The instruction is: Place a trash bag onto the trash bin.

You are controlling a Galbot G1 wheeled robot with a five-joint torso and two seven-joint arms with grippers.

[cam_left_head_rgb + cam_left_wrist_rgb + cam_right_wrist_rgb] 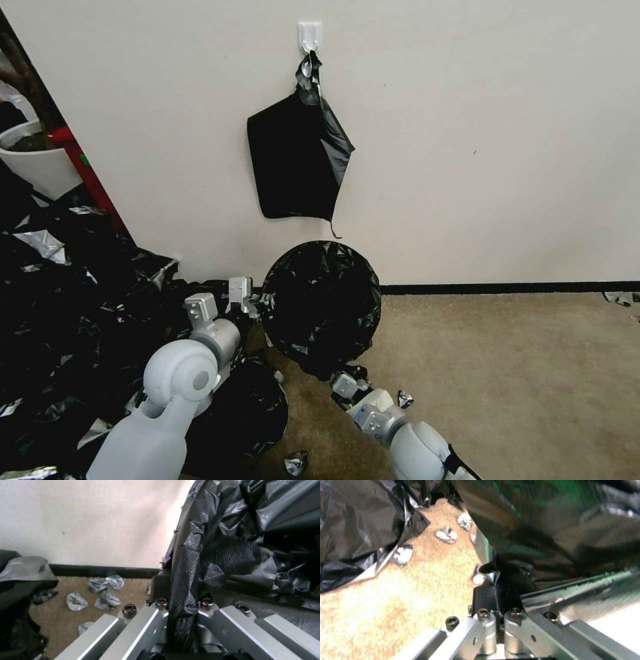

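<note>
Up close, both grippers (181, 620) (498, 605) pinch trash bag (320, 303).

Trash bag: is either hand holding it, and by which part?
Both. The left hand pinches the trash bag at its left rim edge; the right hand pinches its lower edge.

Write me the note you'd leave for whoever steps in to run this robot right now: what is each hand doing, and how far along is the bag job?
Left gripper: shut on the trash bag, pinching a strip of film at the bin's left edge, as the left wrist view shows.
Right gripper: shut on the trash bag's lower edge, near the carpet.
Trash bin: standing against the wall under the hanging black pack, wrapped in the bag so none of its black mesh shows from the head view.
Done: bag draped over the bin's mouth and sides.
Left: seat the film around the rim, then release both grips.
</note>
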